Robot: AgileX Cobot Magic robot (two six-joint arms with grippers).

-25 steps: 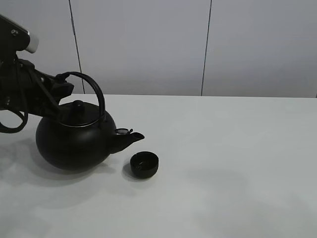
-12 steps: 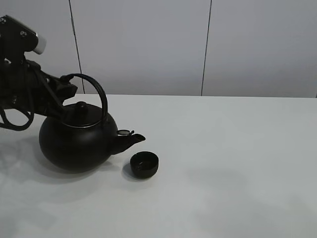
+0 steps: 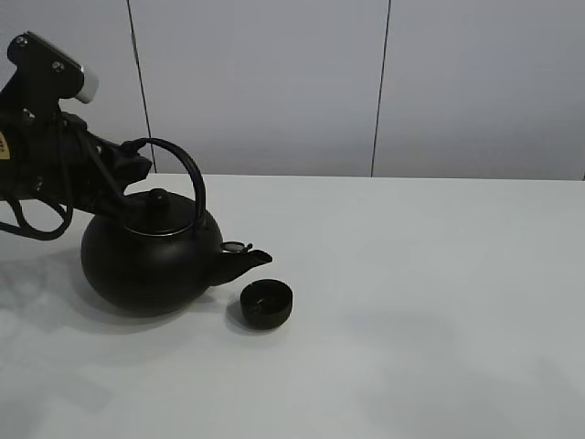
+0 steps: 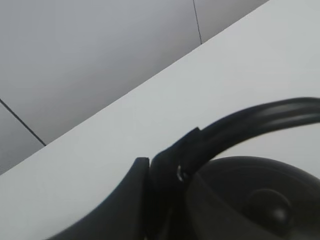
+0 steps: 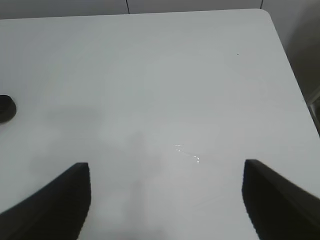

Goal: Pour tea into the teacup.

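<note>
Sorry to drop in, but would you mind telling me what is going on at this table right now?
The left gripper is gripping the black kettle by its arched handle. The kettle sits roughly upright, with its spout pointing at the small black teacup just beside it on the white table. No tea is visibly flowing. The right gripper is open and empty above bare table.
</note>
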